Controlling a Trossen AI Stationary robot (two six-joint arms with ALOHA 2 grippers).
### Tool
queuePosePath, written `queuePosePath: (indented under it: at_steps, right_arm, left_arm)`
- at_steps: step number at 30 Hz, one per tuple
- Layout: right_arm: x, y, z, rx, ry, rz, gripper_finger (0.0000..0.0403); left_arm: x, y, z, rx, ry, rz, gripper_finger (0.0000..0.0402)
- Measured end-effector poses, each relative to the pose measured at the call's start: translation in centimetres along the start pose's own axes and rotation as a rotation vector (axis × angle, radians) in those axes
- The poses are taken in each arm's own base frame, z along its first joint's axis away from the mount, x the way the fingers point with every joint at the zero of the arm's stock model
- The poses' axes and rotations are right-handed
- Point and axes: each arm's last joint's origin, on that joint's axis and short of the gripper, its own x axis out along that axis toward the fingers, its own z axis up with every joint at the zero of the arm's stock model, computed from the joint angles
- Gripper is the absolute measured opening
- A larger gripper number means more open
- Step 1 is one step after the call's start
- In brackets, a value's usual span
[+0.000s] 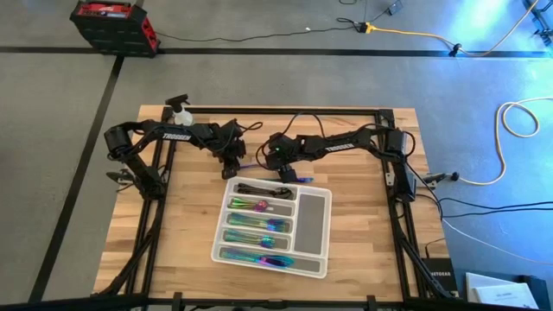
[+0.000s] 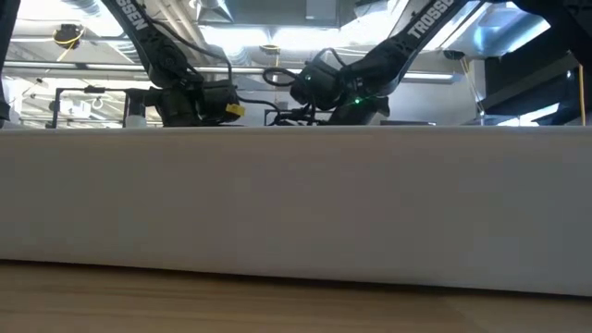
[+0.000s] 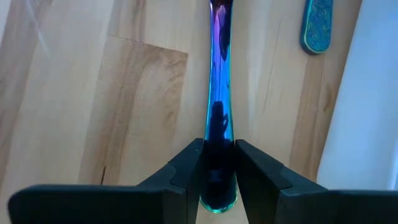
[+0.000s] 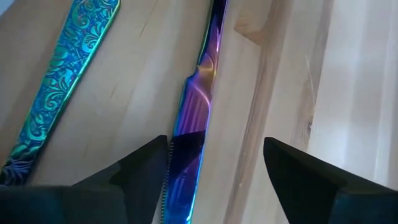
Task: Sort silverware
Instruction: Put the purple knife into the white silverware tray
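An iridescent purple-blue knife [image 3: 220, 74] lies between my two grippers on the wooden table, just beyond the far edge of the white compartment tray [image 1: 329, 226]. My left gripper [image 3: 219, 155] is shut on its handle. My right gripper [image 4: 217, 162] is open, one finger on each side of the serrated blade [image 4: 193, 118], which runs close to one finger [image 4: 146, 168]. I cannot tell whether that finger touches it. A teal patterned handle [image 4: 62, 81] lies on the wood beside the knife. The tray holds several pieces of iridescent silverware [image 1: 259, 226]. My left gripper pinches the knife's handle close to its rounded free end [image 3: 217, 134] between its two fingers. The fingers slant down from the table's left and lie along the knife. I cannot tell whether the knife is lifted clear or rests on the wood.
A spray bottle [image 1: 180, 111] stands at the table's far left. The tray's long right compartment [image 1: 313, 212] has nothing in it. In the low view the tray's white wall [image 2: 296, 194] blocks the table top. Cables trail over the table's far side.
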Motion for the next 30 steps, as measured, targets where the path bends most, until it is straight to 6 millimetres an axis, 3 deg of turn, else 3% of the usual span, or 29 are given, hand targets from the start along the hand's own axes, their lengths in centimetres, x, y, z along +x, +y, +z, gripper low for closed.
queuePosePath:
  at_steps: [10,30]
  right_arm:
    - [0.29,0.11,-0.15,-0.001,0.017,-0.008,0.0209]
    - [0.97,0.62,-0.70,0.051,0.047,0.032,0.0085]
  left_arm:
    - [0.00,-0.05,-0.05,-0.002,0.001,-0.016,0.0076]
    - [0.00,-0.11,-0.06,0.017,-0.002,-0.034,0.0076]
